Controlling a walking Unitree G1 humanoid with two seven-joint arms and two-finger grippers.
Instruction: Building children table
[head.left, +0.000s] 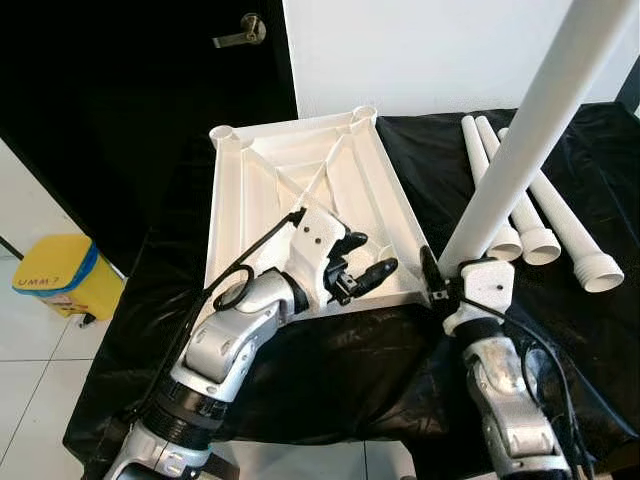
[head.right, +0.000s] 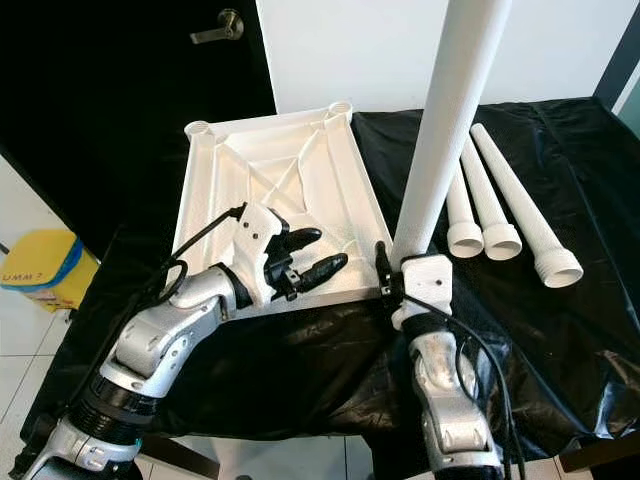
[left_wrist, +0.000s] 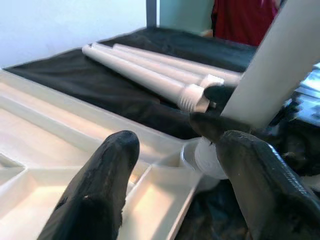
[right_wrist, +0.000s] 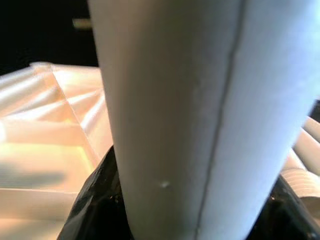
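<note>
here, right gripper (head.right: 392, 272) grasping one leg (head.right: 452, 110); left gripper (head.right: 318, 256) released; three legs (head.right: 500, 215) lying

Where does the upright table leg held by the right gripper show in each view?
Left eye: leg rises from the tabletop's near right corner to the upper right.
Right eye: leg right of centre, standing on that corner.
Left wrist: leg slanting at right.
Right wrist: leg up close.
Shared landmark: upturned white tabletop.
</note>
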